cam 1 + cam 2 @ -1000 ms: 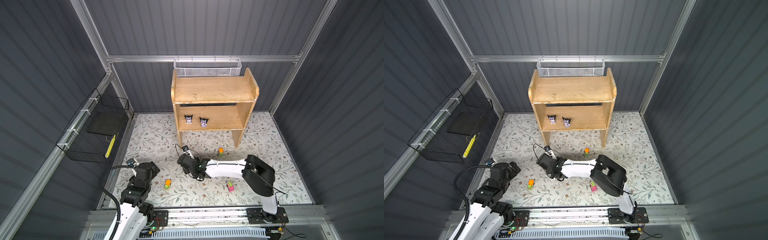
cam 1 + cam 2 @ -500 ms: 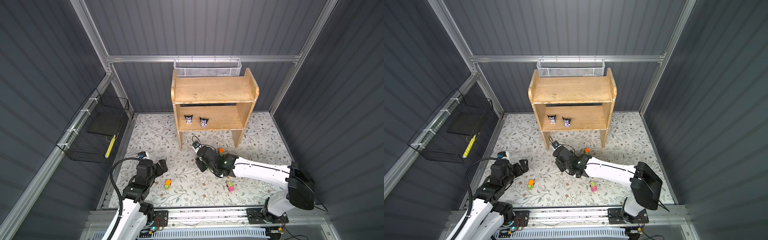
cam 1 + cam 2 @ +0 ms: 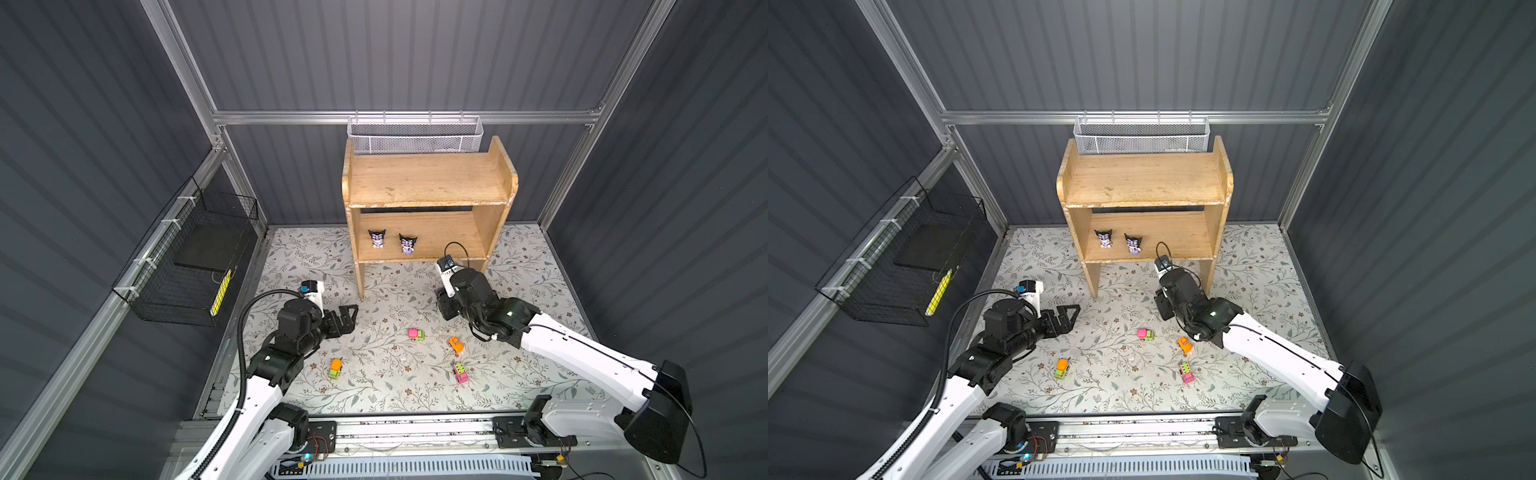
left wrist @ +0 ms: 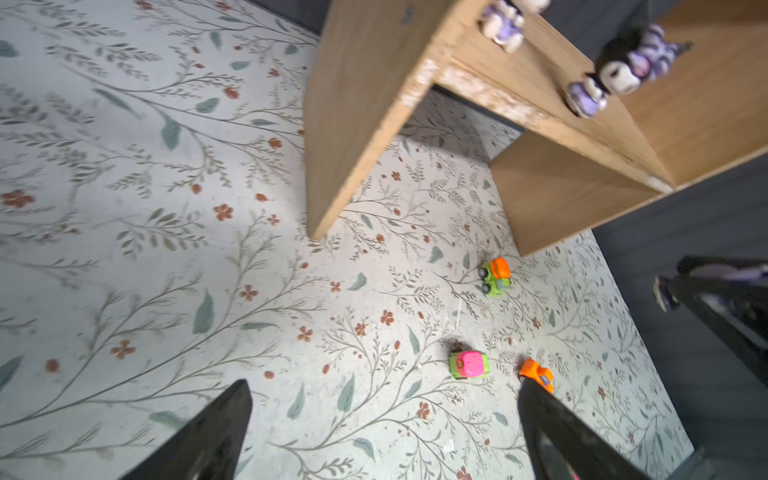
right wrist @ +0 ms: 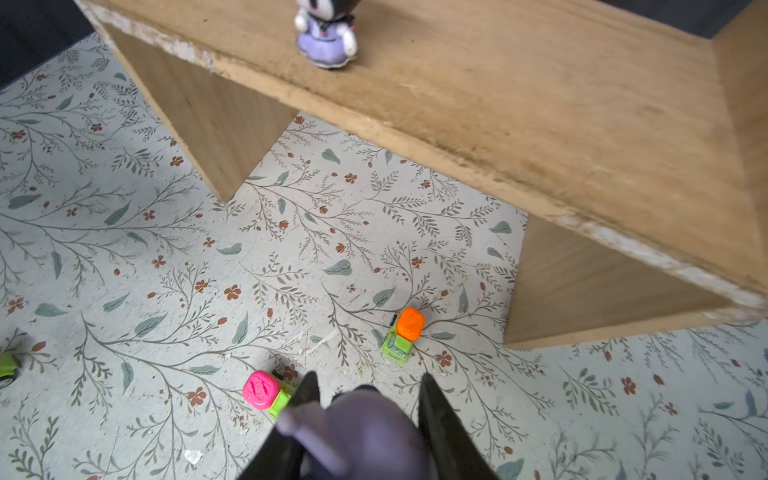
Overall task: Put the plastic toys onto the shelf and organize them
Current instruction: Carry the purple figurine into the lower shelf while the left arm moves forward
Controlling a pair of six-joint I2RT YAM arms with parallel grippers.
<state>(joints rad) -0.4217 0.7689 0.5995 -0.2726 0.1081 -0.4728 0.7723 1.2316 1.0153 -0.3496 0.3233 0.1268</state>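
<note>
**Shelf** (image 3: 428, 183) – two-tier wooden unit at rear centre of the floral worktop (image 3: 395, 390), back to the wall. Lower tier carries two black-and-lilac figurines, upright, toward its left end: left figurine (image 3: 377, 239) and right figurine (image 3: 407, 243), close together but apart.

**Third figurine** (image 5: 357, 432): clamped between the fingers of the R hand (image 5: 369, 384). It is blurred in the R wrist view, lilac w/ a dark part. The R hand sits in front of the shelf near its right leg, jaws narrow and gripping the toy.

**Cars**, all on the worktop:
- orange-roofed car by the shelf leg (image 5: 403, 334): just ahead of the R hand's fingertips, hidden under the R arm in both top views
- pink-roofed car (image 3: 416, 334): mid worktop, between the two arms
- orange car (image 3: 456, 345): just right of the pink-roofed car, beside the R arm
- striped pink car (image 3: 460, 372): nearer the front edge
- orange-and-green car (image 3: 336, 368): front left, near the L arm

**L hand** (image 3: 351, 319): jaws spread wide, held over the left part of the worktop, pointing toward the shelf's left leg. It is well apart from every car.

**Misc.**: white mesh basket (image 3: 415, 139) on the rear wall behind the top tier; black wire basket (image 3: 195, 266) on the left wall
</note>
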